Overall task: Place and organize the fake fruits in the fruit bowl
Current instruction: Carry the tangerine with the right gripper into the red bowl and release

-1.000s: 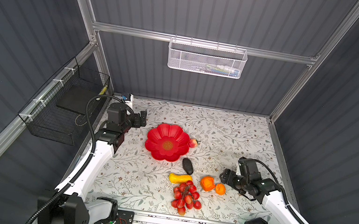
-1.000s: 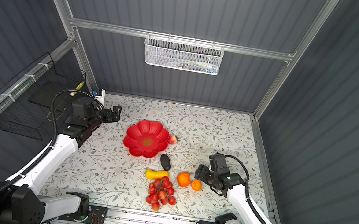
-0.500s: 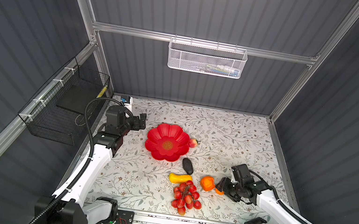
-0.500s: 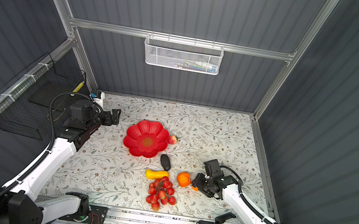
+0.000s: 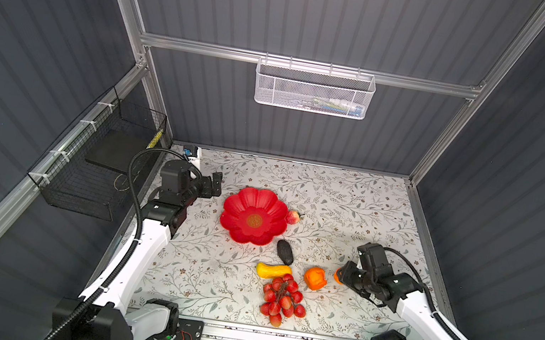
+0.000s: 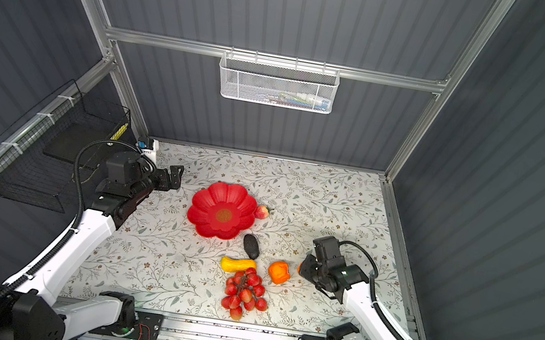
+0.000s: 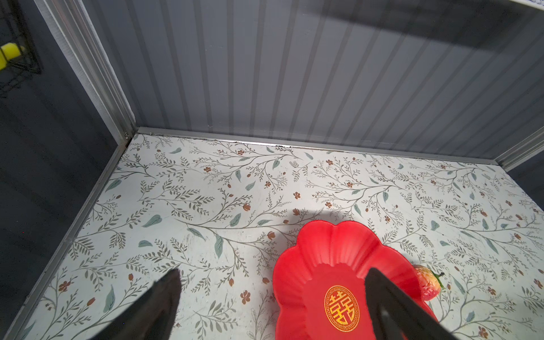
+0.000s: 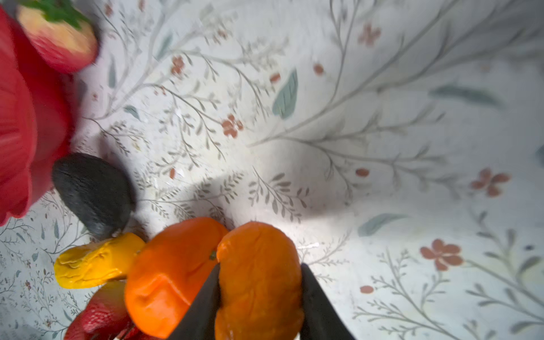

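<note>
Right gripper (image 8: 260, 268) clenches the smaller dented orange plastic fruit (image 8: 259, 294), well apart from the empty glossy red flower-shaped plastic bowl (image 5: 242, 207); left gripper (image 7: 273, 273) hangs spread wide beside that bowl's rim; risk, as I judge it: the larger orange plastic fruit (image 5: 315, 278) sits just beside, so lifting may knock it; the squashed skin may slip.

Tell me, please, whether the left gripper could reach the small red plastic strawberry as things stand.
Probably yes, by going over: the red flower-shaped bowl lies between the open left gripper and the strawberry.
</note>
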### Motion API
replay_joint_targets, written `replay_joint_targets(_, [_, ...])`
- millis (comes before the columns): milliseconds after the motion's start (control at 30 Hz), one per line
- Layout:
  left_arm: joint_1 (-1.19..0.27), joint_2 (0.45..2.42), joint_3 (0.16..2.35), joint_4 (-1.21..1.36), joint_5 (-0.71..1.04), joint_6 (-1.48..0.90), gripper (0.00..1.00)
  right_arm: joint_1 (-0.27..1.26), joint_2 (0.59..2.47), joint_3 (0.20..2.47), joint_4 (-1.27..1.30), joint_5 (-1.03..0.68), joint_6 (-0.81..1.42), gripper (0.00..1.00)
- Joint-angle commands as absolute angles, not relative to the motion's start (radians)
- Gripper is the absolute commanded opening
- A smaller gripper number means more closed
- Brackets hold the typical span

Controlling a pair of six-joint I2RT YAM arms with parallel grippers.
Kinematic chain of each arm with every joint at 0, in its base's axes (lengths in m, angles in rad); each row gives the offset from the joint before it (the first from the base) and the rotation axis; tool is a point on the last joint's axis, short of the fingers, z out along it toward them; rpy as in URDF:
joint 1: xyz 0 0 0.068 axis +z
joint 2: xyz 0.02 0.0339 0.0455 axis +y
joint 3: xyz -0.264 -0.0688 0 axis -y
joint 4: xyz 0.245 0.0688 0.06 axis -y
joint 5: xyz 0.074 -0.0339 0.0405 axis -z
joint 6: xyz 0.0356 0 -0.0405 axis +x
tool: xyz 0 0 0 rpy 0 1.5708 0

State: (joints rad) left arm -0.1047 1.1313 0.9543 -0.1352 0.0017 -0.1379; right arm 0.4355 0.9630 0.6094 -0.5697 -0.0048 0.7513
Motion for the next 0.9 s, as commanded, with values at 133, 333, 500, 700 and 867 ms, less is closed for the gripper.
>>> replay_joint_targets(133, [-0.101,1.115,0.951,-0.144,0.013,-0.117,0.98,0.537,1.175,0.914,-0.458,0.155,0.572,0.33])
replay_joint_targets(333, [-0.101,1.115,0.951,-0.144,0.015,-0.115,0.98,0.679,1.481,1.176,-0.339,0.151,0.464,0.34])
replay_joint_targets(500, [-0.101,1.109,0.951,-0.143,0.018,-0.117,0.98,0.722,1.738,1.391,-0.345,0.138,0.387,0.34])
replay_joint_targets(700, [-0.101,1.110,0.947,-0.138,0.029,-0.124,0.98,0.766,1.990,1.607,-0.383,0.133,0.319,0.34])
replay_joint_targets(867, [-0.101,1.109,0.947,-0.136,0.035,-0.128,0.98,0.778,2.144,1.745,-0.435,0.117,0.294,0.35])
